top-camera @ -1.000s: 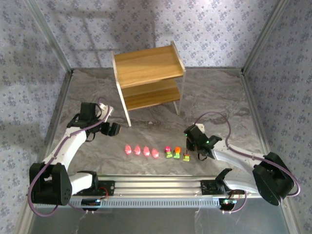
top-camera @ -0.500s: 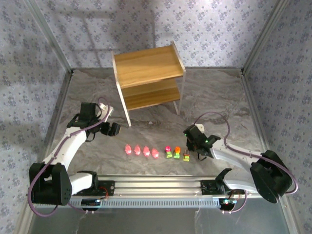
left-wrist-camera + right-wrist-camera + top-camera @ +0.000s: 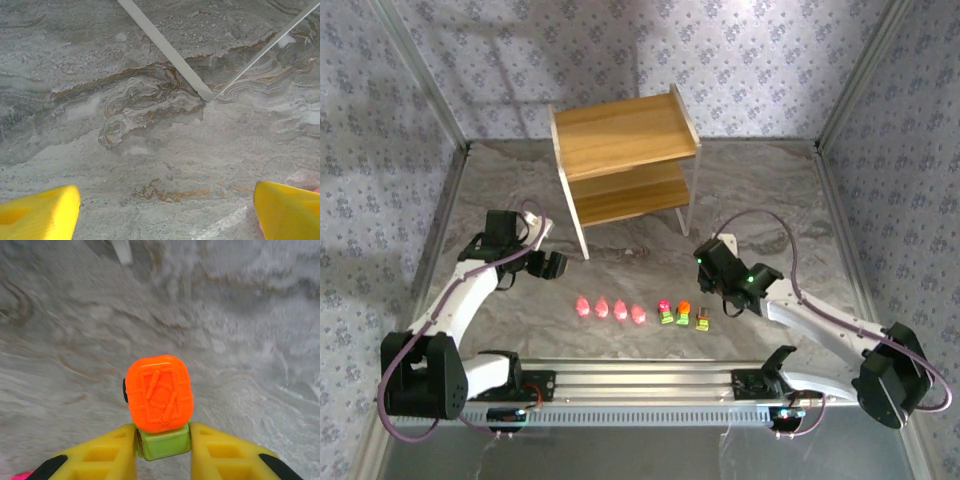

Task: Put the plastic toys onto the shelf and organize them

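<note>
The wooden two-tier shelf (image 3: 625, 160) stands at the back of the table, and one of its white legs (image 3: 170, 52) crosses the left wrist view. Several pink figures (image 3: 610, 309) lie in a row near the front. Beside them sit three small cars (image 3: 683, 314) with pink, orange and brown tops. My right gripper (image 3: 705, 258) hovers just beyond the cars. It is shut on a green car with an orange top (image 3: 159, 402), held between its yellow fingers (image 3: 162, 442). My left gripper (image 3: 552, 265) stands open left of the figures, bare table between its fingers (image 3: 40, 212).
Patterned walls and metal frame posts (image 3: 845, 90) close in the marbled table on three sides. A rail (image 3: 640, 375) runs along the near edge between the arm bases. Open floor lies between the toy row and the shelf.
My right arm has swung up and back from the toy row toward the shelf, carrying the orange-topped car. The left arm has stayed put.
</note>
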`<action>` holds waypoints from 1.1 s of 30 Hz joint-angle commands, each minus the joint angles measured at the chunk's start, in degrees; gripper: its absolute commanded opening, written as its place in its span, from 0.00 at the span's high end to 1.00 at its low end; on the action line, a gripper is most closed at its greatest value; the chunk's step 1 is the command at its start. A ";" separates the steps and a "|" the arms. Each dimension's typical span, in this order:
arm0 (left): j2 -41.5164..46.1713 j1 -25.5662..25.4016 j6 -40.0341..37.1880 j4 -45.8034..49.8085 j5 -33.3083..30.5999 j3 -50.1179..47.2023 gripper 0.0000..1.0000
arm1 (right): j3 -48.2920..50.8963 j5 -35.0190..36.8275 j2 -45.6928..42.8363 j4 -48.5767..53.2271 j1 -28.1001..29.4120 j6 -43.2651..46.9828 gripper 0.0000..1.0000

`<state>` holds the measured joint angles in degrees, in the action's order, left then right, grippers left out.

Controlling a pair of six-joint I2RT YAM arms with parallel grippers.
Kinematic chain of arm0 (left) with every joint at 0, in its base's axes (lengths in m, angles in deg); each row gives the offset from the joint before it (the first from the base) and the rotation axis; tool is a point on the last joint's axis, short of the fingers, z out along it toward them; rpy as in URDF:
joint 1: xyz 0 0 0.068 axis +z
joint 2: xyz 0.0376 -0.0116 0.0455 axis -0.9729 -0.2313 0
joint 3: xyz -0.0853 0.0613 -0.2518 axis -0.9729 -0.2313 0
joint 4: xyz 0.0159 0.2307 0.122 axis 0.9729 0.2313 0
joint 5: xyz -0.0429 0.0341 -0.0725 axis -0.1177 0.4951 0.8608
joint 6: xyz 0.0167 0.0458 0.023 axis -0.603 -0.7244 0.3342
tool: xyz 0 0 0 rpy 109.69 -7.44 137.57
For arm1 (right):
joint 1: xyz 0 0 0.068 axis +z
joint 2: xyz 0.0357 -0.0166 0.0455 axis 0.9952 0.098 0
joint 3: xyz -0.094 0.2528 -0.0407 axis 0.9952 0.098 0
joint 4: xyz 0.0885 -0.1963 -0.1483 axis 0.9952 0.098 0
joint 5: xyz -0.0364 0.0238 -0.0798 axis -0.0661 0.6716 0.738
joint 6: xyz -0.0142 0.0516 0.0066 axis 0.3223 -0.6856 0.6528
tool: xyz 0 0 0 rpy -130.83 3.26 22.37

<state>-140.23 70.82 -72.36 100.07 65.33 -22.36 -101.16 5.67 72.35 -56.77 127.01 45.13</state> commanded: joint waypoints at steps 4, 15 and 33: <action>-1.46 -0.05 0.67 -1.12 -2.85 1.46 0.10 | -14.95 5.57 0.43 14.12 3.83 2.64 0.71; -2.83 0.56 0.92 -1.78 -4.30 2.80 0.10 | -43.86 8.23 9.67 24.66 7.29 10.52 0.70; 0.93 3.21 -2.55 -2.52 15.76 5.67 0.08 | -76.60 4.78 28.00 30.95 4.92 20.09 0.71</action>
<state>-140.25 73.21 -73.71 98.54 74.34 -18.05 -173.35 11.53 98.80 -27.45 132.47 62.77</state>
